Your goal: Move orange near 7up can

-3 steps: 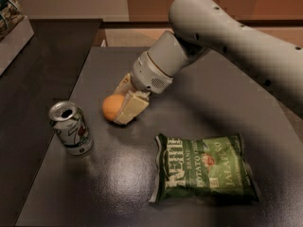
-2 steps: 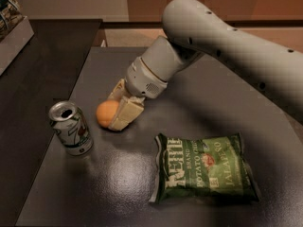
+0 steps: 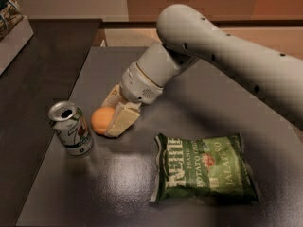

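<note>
The orange [image 3: 101, 119] rests on the dark table [image 3: 203, 98], just right of the 7up can [image 3: 71, 128], with a narrow gap between them. The can stands upright near the table's left edge, silver top open, white and green with a red spot. My gripper [image 3: 112, 118] reaches down from the upper right, its cream fingers [image 3: 122, 121] open beside the orange.
A green Kettle jalapeño chip bag [image 3: 204, 175] lies flat at the front right of the table. A lower dark counter [image 3: 42, 65] lies to the left, with a box of items [image 3: 12, 20] at the far left corner. My arm [image 3: 227, 56] spans the upper right.
My gripper has moved left, bringing the orange a little closer to the can. The can and chip bag have not moved.
</note>
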{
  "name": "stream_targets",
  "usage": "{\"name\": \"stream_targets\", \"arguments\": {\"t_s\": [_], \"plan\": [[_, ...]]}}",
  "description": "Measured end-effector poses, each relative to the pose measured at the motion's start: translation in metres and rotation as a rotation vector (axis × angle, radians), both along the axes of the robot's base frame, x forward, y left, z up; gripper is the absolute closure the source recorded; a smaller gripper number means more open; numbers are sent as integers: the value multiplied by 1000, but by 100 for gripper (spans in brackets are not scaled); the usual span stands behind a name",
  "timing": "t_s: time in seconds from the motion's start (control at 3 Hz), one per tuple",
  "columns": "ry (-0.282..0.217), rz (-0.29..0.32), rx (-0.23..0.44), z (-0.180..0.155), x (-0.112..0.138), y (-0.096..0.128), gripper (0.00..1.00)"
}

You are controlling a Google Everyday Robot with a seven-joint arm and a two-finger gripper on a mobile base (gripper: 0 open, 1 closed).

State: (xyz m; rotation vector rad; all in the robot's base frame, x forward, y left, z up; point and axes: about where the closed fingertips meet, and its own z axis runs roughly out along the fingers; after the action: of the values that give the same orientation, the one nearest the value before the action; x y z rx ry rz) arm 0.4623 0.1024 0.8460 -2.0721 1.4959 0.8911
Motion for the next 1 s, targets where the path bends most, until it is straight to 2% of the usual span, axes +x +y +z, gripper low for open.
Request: {"name": "stream_targets", "arguments": {"t_s": [0.67,1.0], "plan": [[1,16,-1,-6,1,0,12],[1,19,-1,-6,0,1,0]]}}
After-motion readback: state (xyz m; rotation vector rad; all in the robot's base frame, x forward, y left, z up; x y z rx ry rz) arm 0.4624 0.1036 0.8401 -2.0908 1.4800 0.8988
